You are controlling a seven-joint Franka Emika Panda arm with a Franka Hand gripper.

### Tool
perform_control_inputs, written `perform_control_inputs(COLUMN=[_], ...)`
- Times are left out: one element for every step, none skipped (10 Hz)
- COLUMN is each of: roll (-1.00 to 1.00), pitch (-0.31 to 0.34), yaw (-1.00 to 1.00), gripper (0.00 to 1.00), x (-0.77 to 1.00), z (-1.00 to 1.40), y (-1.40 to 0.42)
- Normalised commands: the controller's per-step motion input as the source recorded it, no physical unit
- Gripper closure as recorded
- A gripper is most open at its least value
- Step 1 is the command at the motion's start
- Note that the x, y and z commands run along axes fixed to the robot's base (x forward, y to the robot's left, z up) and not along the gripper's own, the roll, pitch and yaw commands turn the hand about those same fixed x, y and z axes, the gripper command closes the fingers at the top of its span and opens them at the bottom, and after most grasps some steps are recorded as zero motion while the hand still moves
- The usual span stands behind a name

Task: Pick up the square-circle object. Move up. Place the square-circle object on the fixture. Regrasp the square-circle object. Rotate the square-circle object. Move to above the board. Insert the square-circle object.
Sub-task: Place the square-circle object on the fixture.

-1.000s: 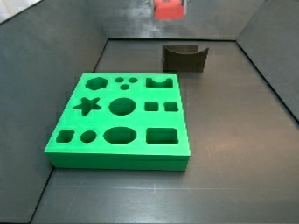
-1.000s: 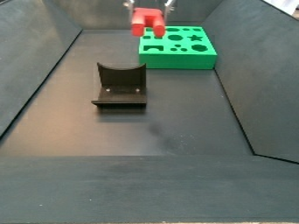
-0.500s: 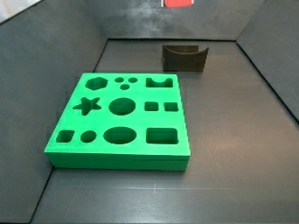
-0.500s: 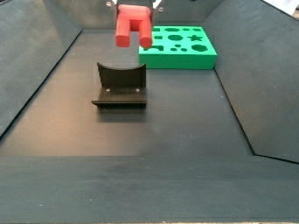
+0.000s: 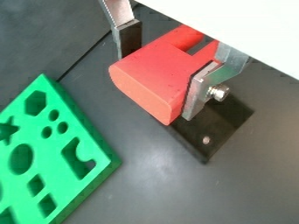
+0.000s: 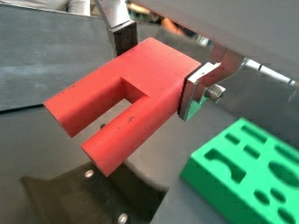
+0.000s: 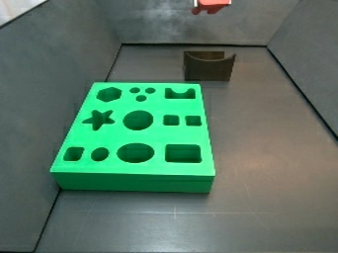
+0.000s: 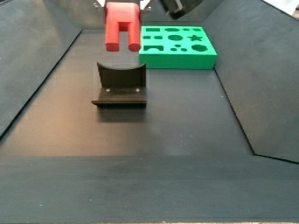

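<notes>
My gripper (image 5: 163, 63) is shut on the square-circle object (image 5: 158, 74), a red peg with a blocky end and a forked end (image 6: 100, 118). The silver fingers (image 6: 201, 87) press its two sides in both wrist views. In a side view the peg (image 8: 121, 26) hangs upright in the air just above the fixture (image 8: 119, 83), apart from it. In a side view only the peg's lower tip (image 7: 211, 5) shows at the frame's top edge, above the fixture (image 7: 209, 65). The green board (image 7: 136, 133) with its shaped holes lies flat on the floor, away from the gripper.
Dark sloping walls (image 8: 41, 79) close in the floor on all sides. The board (image 8: 177, 48) lies beside the fixture, and it shows in both wrist views (image 5: 41, 157) (image 6: 251, 166). The fixture's base plate (image 5: 216, 131) sits under the peg.
The gripper has carried the red peg a short way sideways. The peg now hangs more upright. Board and fixture have not moved.
</notes>
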Motion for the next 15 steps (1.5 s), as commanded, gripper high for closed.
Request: perform_control_inputs(roll=[-0.69,-0.46,-0.3,-0.2,-1.0,-1.0,-1.0,-0.97,-0.75,-0.59,-0.36,-0.28,-0.2,-0.18,-0.17], pitch=[0.103,0.077,0.05,0.028,0.292,0.283,0.297,0.288,0.206,0.148,0.079,0.05,-0.015,-0.047,-0.063], yaw=[-0.11,-0.12,-0.12,-0.11,-0.13,-0.14,-0.2,-0.23,-0.27,-0.29,-0.28,-0.27,-0.23,-0.21,-0.15], gripper=[1.0,1.0,1.0,1.0,1.0,1.0,1.0,1.0,1.0,1.0,1.0,1.0,1.0,1.0,1.0], x=[0.16,0.08,0.06,0.06,0.13,0.13,0.16,0.17,0.19,0.19,0.2,0.2,0.2,0.16,0.13], z=[-0.02,-0.02,-0.01,-0.01,-1.0,-1.0,-1.0,-1.0,-1.0,-1.0,-1.0,-1.0,-0.92,-0.72,-0.46], y=[0.05,0.05,0.04,0.02,0.13,0.14,0.14,0.14,0.14,0.14,0.15,0.14,0.13,0.11,0.09])
